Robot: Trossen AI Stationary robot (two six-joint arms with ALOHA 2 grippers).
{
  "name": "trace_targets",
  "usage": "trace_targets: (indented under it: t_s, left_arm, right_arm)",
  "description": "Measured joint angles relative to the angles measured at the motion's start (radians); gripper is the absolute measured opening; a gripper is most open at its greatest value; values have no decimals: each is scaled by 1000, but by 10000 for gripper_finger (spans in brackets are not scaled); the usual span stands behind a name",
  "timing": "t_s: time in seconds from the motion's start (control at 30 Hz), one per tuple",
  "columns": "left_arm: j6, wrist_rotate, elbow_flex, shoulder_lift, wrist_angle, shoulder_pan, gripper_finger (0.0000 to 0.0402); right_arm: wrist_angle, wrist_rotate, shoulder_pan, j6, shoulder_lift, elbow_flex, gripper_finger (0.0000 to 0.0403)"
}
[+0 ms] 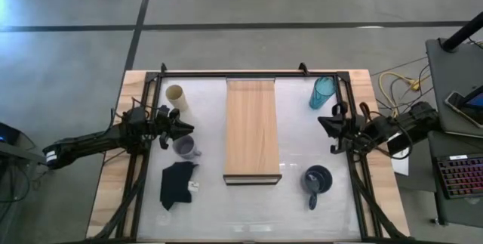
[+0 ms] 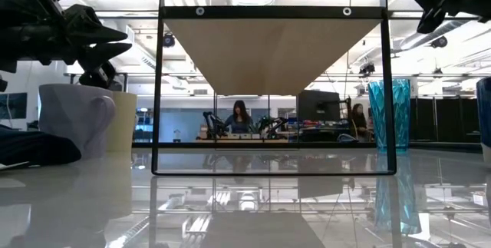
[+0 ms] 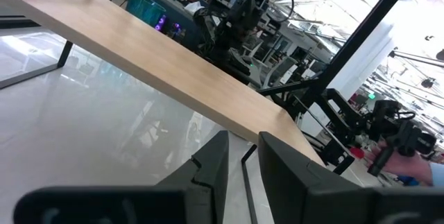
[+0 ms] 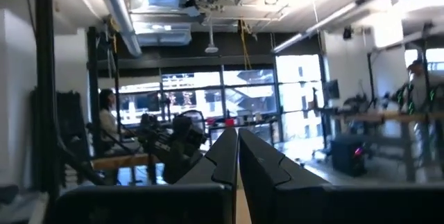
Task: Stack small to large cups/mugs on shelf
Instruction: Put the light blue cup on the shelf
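Light-brown wooden shelf (image 1: 252,129) lies bare, no writing legible; left gripper (image 1: 183,128), slightly parted and empty, hovers beside the lavender mug (image 1: 185,147); right gripper (image 1: 326,128) closed, empty.

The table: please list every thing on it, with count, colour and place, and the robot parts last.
Shelf: one, light-brown, centre of the table.
Cream cup: one, cream, far left, near the left gripper.
Lavender mug: one, lavender, left of the shelf, just beside the left gripper.
Teal tumbler: one, translucent teal, far right.
Blue mug: one, dark blue, near right of the shelf.
Cloth: one, black, near left.
Left gripper: dark, raised by the lavender mug, fingers slightly apart.
Right gripper: dark, raised at the right edge, fingers shut.
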Motion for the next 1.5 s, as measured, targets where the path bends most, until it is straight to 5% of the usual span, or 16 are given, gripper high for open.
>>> trace_targets:
  t_s: [0.3, 0.53, 0.8, 1.03, 1.23, 1.5]
  left_arm:
    - [0, 0, 0, 0, 0, 0, 65]
    - [-3, 0, 0, 0, 7, 0, 65]
    - [-4, 4, 0, 0, 209, 0, 65]
    - [-5, -11, 0, 0, 446, 0, 65]
    - [-152, -11, 5, 0, 464, 0, 65]
    - [-134, -11, 5, -4, 466, 0, 65]
  right_arm:
    - [162, -186, 0, -276, 0, 0, 9]
    - [345, -216, 0, -327, -1, 0, 9]
    - [459, -510, 0, -461, -1, 0, 9]
    - [500, -408, 0, -448, -1, 0, 9]
    - [479, -254, -1, 157, 1, 0, 9]
    - [467, -105, -2, 205, 0, 1, 9]
